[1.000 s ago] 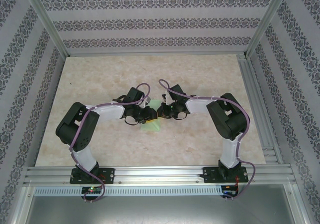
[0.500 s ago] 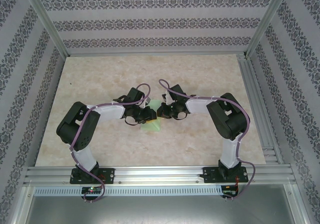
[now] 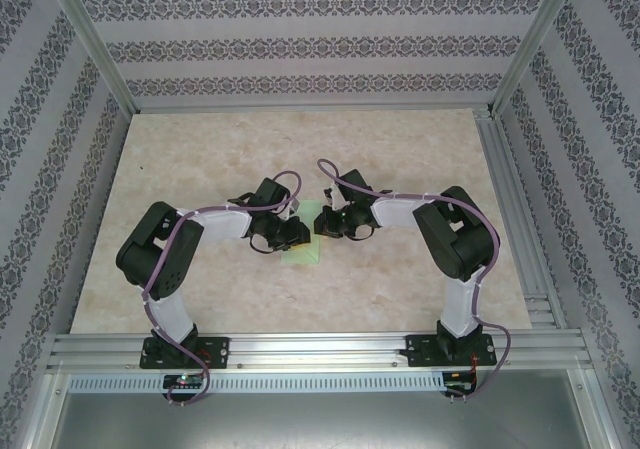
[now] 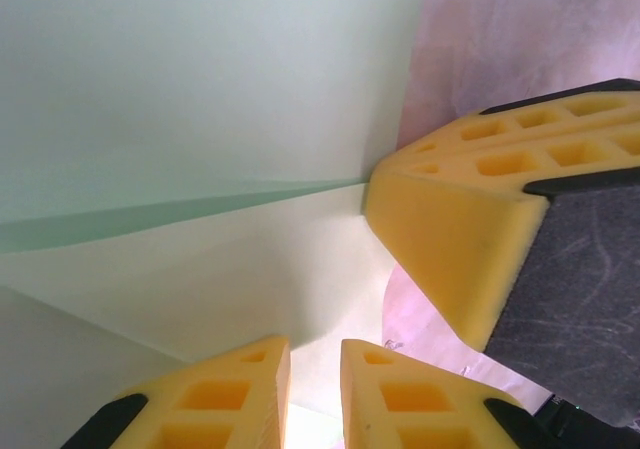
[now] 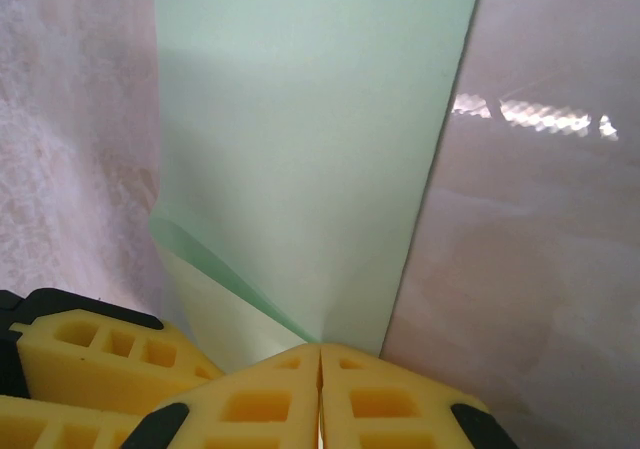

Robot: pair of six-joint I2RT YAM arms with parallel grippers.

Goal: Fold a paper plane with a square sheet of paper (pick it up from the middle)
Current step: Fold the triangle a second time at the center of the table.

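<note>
The square sheet of paper (image 3: 305, 252) is pale green and lies at the table's centre, partly folded, with one flap raised along a crease (image 4: 200, 204). My right gripper (image 3: 320, 225) pinches the paper's edge at the end of that crease; its fingers (image 5: 320, 354) press tight together on it. My left gripper (image 3: 298, 232) sits just left of it, tips nearly touching the right one. Its fingers (image 4: 315, 359) stand a narrow gap apart with the raised flap's edge (image 4: 330, 319) running into the gap. The right gripper's yellow fingers (image 4: 450, 229) show beside it. The paper plane is not yet finished.
The marble-patterned table top (image 3: 200, 169) spreads out around the paper. Aluminium rails run along the right side (image 3: 510, 199) and the near edge (image 3: 320, 349). Patterned walls close in the back and sides.
My left gripper's jaws have narrowed around the flap's edge and it has drawn slightly left, away from the right gripper. The right gripper has kept its pinch and place.
</note>
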